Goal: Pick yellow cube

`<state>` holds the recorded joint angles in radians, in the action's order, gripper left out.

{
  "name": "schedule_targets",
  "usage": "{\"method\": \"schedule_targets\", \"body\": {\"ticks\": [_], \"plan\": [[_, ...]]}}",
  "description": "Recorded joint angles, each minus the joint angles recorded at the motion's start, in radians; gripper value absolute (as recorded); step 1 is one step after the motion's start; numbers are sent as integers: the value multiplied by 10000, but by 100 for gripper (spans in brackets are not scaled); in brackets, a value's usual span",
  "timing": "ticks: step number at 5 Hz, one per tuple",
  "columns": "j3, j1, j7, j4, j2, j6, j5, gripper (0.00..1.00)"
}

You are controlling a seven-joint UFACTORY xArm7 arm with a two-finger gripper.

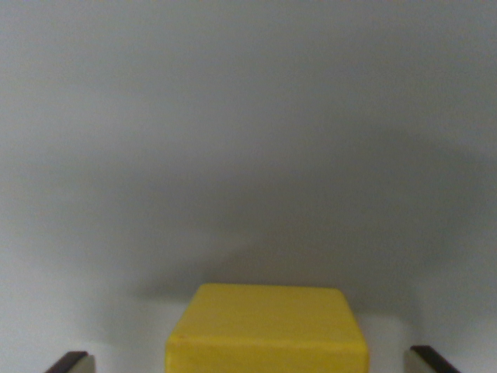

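Cube position: we see the yellow cube [266, 330] at 6 o'clock in the wrist view, resting on a plain grey surface [248, 116]; its top face and the upper part of its near face show; the bottom edge of the picture cuts off the rest.
Gripper state: we see the gripper [252, 364] spread wide; one fingertip [70, 362] sits at 8 o'clock, the other at 4 o'clock; bare surface shows between each tip and the cube, so nothing is clamped.
Alignment: the cube lies between the two tips, roughly centred; we cannot tell how far the tips stand above the surface.
Handling estimate: we judge the cube rigid and light, probably painted wood or plastic; the faces look smooth with slightly rounded edges, so some slip is possible under a weak grip; we see nothing fragile.
Grasp point: we advise closing on the two opposite side faces, at mid-height, pads flat against them.
Task stage: pick not yet made.
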<state>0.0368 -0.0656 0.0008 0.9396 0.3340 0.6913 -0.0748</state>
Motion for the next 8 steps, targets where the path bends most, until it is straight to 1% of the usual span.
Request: {"method": "schedule_targets", "body": {"ticks": [4,5,6,7,8], "plan": [[0,0,2,23,-11,34,1,100],[-1,1,7,86,-41,128,2,100],[-1,1,7,86,-41,128,2,100],[-2,2,15,186,-89,275,5,100],[-2,2,15,186,-89,275,5,100]]}}
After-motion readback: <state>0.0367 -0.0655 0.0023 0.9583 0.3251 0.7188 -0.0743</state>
